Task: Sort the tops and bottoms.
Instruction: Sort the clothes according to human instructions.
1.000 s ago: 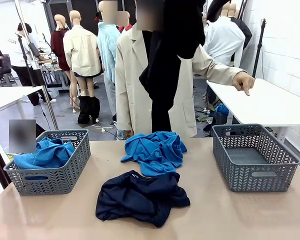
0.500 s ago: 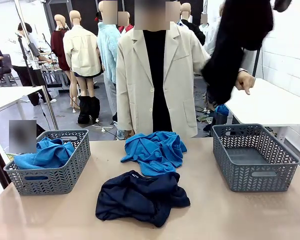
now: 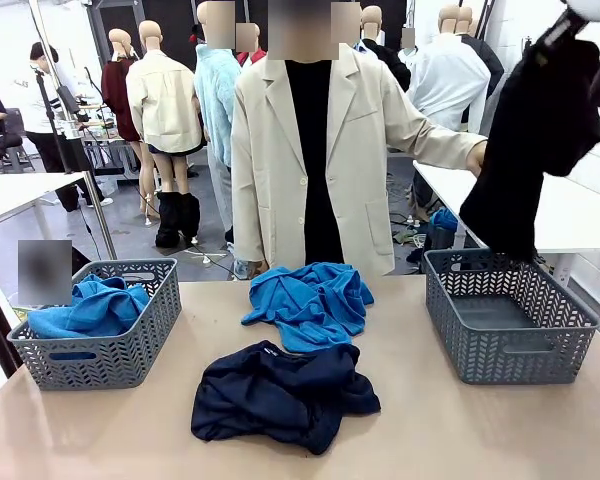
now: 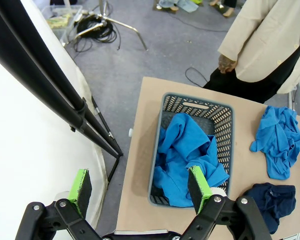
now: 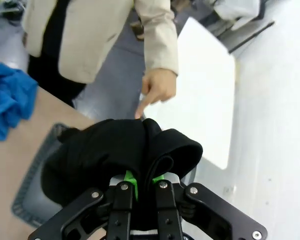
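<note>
Hanging from the right gripper (image 5: 142, 181), whose jaws are pinched tight on a fold of it, the black garment (image 3: 535, 140) dangles high at the table's right side. Its lower end reaches down to the far rim of the right basket (image 3: 510, 345) in the front view. On the table (image 3: 480, 440) a bright blue garment (image 3: 310, 300) lies crumpled at the middle near the far edge. The dark navy garment (image 3: 280, 392) is bunched just in front of it, their edges meeting. The second bright blue garment (image 3: 95, 305) is heaped inside the left basket (image 3: 115, 365). The left gripper (image 4: 140, 186) hovers high above that basket's outer side, its green pads spread wide with nothing between them. Across the table stands a person in a beige coat (image 3: 350, 170), one hand (image 5: 157, 89) stretched out beside the black garment, index finger pointing down.
</note>
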`<state>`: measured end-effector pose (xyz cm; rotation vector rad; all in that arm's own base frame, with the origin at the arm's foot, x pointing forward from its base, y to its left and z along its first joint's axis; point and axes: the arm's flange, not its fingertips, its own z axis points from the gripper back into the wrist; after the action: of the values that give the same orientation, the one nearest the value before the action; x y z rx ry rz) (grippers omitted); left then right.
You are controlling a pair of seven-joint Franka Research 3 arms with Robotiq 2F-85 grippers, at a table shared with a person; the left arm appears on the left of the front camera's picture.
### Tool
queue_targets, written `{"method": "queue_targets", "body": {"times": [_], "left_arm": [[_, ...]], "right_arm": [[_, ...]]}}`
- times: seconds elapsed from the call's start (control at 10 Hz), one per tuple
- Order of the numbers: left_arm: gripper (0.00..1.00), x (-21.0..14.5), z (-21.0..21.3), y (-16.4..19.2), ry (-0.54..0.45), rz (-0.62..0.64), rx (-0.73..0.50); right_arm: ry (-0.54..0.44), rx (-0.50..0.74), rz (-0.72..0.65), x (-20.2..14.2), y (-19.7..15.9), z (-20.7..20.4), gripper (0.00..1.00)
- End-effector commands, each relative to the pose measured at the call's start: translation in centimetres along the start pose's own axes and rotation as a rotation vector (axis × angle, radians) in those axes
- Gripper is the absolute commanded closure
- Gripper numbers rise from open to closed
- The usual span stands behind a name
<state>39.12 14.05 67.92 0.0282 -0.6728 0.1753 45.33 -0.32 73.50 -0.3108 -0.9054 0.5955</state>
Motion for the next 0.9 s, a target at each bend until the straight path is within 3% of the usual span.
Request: {"method": "queue_targets", "body": {"times": [0.0, 0.1, 0.5, 0.7, 0.8], "left_arm": [[0.0, 0.2, 0.1, 0.0, 0.005, 0.003, -0.002], [0.0, 0.2, 0.1, 0.0, 0.005, 0.003, -0.002], [0.0, 0.2, 0.1, 0.0, 0.005, 0.003, -0.002], [0.0, 0.2, 0.1, 0.0, 0.005, 0.003, -0.002], [0.0, 0.2, 0.1, 0.0, 0.005, 0.003, -0.002]], "right_arm": [[0.083, -0.047, 0.01, -2.9, 2.6, 0.7, 1.0], [0.117, -0.04, 0.051, -4.7, 3.6, 0.3, 1.0], [0.21, 0.049, -0.072, -8.7, 7.6, -3.5, 1.0], [0.269, 0.047, -0.058, -9.9, 10.7, -6.0, 1.0], [0.25, 0.063, -0.062, -10.4, 12.3, -6.8, 1.0]]}}
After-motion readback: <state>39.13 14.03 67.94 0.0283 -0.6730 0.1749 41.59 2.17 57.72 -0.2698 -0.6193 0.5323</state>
